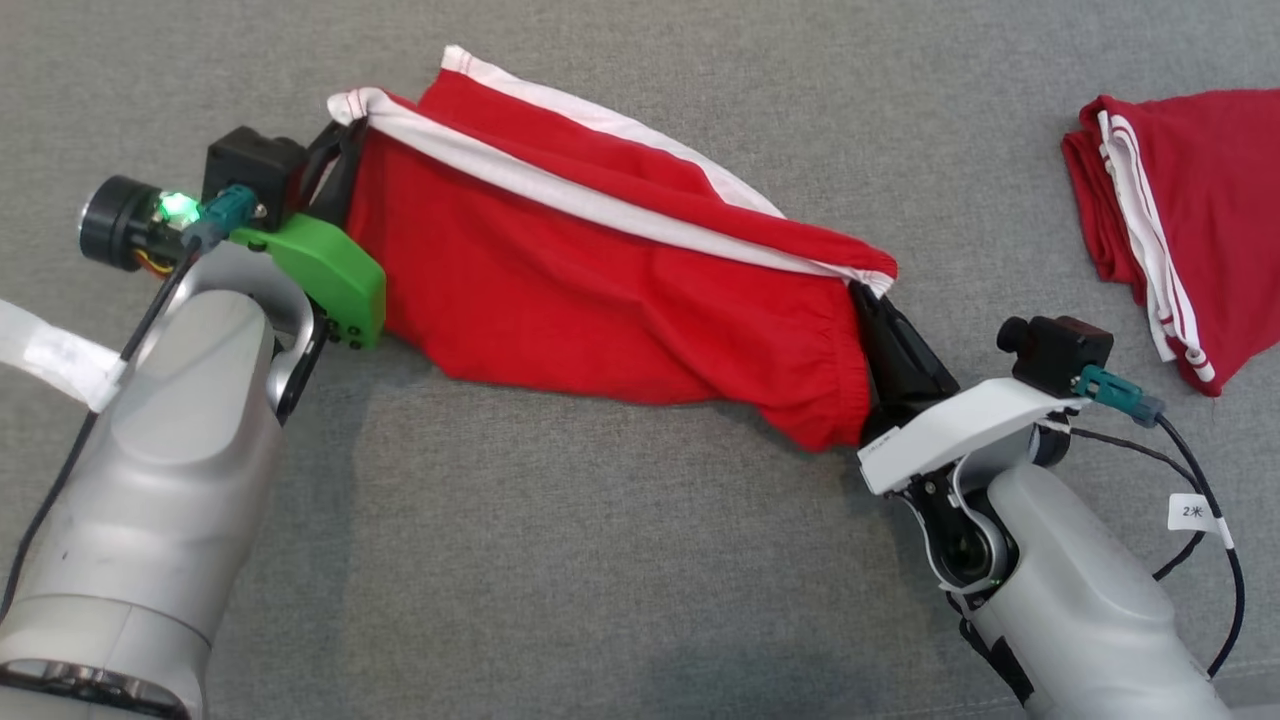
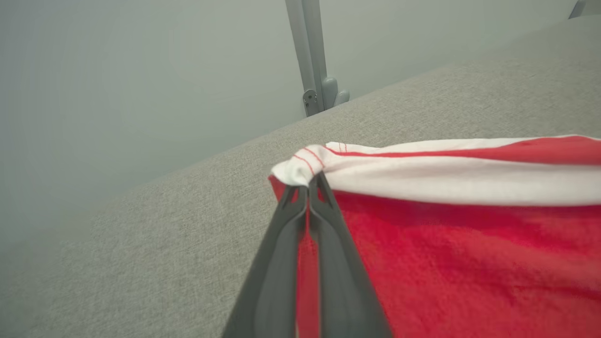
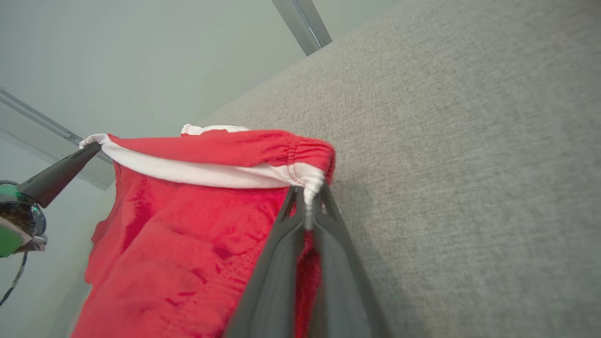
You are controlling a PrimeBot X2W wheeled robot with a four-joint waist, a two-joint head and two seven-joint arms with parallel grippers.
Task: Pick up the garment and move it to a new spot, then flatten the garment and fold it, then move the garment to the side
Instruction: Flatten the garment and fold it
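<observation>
The garment [image 1: 600, 290] is red cloth with white stripes, stretched between my two grippers above the grey surface. My left gripper [image 1: 340, 135] is shut on its white-edged corner at the upper left; in the left wrist view the left gripper [image 2: 308, 185] pinches that white corner of the garment [image 2: 469, 253]. My right gripper [image 1: 868, 295] is shut on the opposite corner near the elastic waistband. The right wrist view has the right gripper [image 3: 308, 197] clamped on a white seam, the garment [image 3: 188, 244] hanging away from it toward the left gripper's dark fingers [image 3: 61, 173].
A second red garment with white stripes [image 1: 1180, 220] lies folded at the right edge of the grey fabric surface [image 1: 600, 560]. A grey metal post [image 2: 312, 51] stands beyond the surface's far edge. Black cables [image 1: 1200, 500] hang by my right forearm.
</observation>
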